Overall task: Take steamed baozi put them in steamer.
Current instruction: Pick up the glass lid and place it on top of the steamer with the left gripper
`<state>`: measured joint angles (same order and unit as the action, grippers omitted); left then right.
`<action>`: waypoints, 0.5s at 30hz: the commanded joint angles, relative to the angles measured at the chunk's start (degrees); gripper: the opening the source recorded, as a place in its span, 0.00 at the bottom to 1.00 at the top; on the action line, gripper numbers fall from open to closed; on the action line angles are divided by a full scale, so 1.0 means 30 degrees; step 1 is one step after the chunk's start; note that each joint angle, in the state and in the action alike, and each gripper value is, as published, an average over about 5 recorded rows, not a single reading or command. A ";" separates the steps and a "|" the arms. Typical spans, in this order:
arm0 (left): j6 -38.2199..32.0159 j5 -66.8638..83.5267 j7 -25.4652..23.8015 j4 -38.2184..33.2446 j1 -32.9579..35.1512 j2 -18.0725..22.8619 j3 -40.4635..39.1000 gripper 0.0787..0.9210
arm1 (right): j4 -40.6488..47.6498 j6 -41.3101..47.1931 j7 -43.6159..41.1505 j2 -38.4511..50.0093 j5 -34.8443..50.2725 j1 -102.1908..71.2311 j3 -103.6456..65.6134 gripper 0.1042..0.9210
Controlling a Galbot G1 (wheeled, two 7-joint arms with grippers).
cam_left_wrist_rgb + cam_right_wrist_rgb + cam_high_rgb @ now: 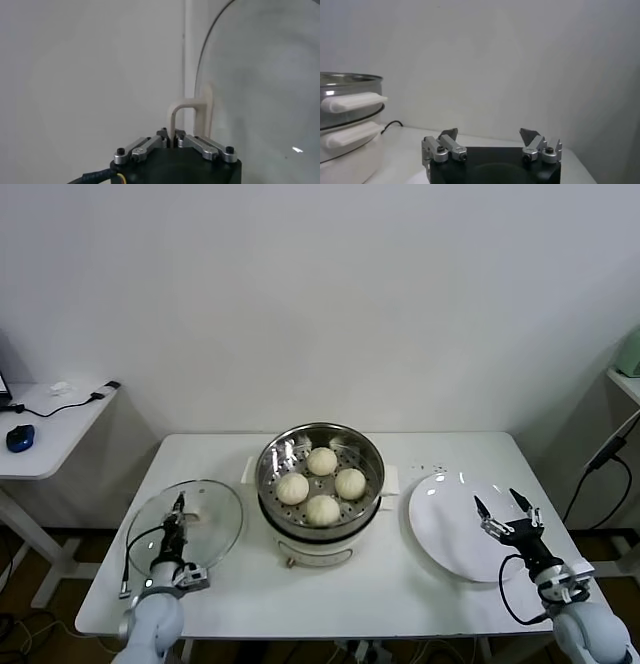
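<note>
On the white table [420, 594] before me stands the steamer [320, 529], a shiny steel pot on a cream-white base, with all four steamed baozi [321, 480] already lying on its perforated tray, close together in a diamond. To my left, the round glass lid [210, 519] lies on the table just beside the steamer, and my left gripper [179, 506] is at it: my fingers are pinched tight on the lid handle [187, 114], a cream-coloured loop that stands up between them in the left wrist view, with the curved glass rising beside it. To my right, a flat white plate [445, 519] sits just beside the steamer, bare. My right gripper [506, 512] hovers over the plate's near part with its fingers spread wide, holding nothing; from the right wrist view I see the fingertips [449, 134] well apart, and the steamer's white side handles [350, 102] off to one side. A black cable [394, 124] runs along the table by the steamer's base
</note>
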<state>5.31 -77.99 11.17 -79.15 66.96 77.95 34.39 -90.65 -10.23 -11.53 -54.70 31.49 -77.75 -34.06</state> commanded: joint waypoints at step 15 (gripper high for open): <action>0.7783 0.3246 -0.4521 -1.5555 0.5925 -0.6683 0.0875 0.08 | 0.1608 -0.0117 -0.0002 0.0086 -0.0644 0.1705 0.0499 0.88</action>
<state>12.78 -72.12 5.67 -102.51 77.72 69.25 37.58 -87.89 -10.53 -11.54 -54.52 30.32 -74.80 -33.14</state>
